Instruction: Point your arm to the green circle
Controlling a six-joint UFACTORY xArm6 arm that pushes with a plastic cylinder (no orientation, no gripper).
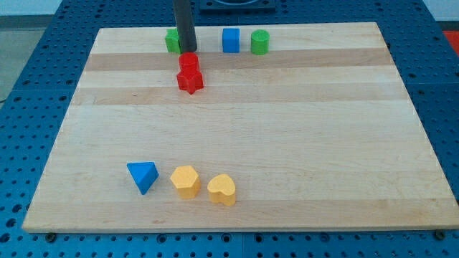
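Wooden board (287,143) fills the frame, and my tip (187,50) (a bare rod, no jaws to open or close) sits upper left, between a partly hidden green block (171,41) and the red blocks (189,73) just below. Green circle (259,42) lies top centre, right of the blue square (230,40); blue triangle (143,176) and two yellow blocks (204,185) sit lower left
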